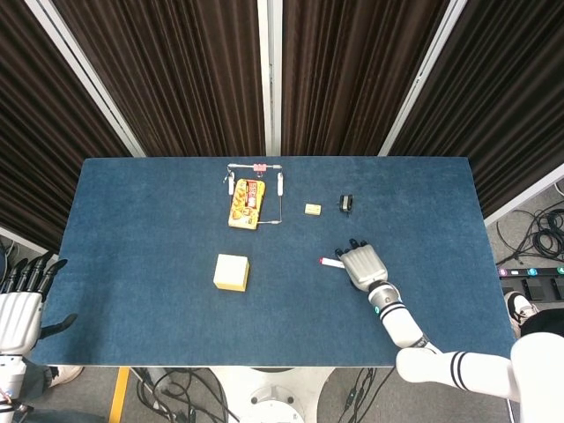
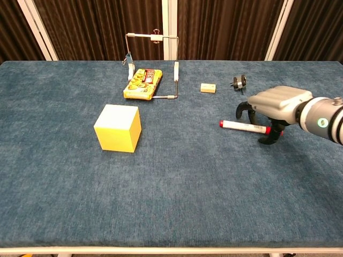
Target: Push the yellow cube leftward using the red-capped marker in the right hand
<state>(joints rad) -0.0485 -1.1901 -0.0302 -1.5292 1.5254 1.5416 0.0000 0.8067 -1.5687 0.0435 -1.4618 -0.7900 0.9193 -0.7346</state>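
The yellow cube point(image 1: 232, 271) point(image 2: 118, 128) sits on the blue table point(image 1: 132, 220), left of centre, with nothing touching it. My right hand point(image 1: 363, 264) point(image 2: 278, 107) is well to the right of it, low over the table. It has let go of the red-capped marker point(image 1: 330, 262) point(image 2: 245, 126), fingers open around its cap end. The marker's white body lies level and points left toward the cube, with a wide gap between them. My left hand point(image 1: 19, 308) hangs off the table's left front corner, fingers apart and holding nothing.
A yellow snack pack point(image 1: 248, 203) point(image 2: 142, 83) lies inside a wire frame point(image 1: 256, 167) point(image 2: 153, 37) at the back. A small beige block point(image 1: 313, 209) point(image 2: 208, 87) and a black clip point(image 1: 346, 204) point(image 2: 239, 82) lie behind the right hand.
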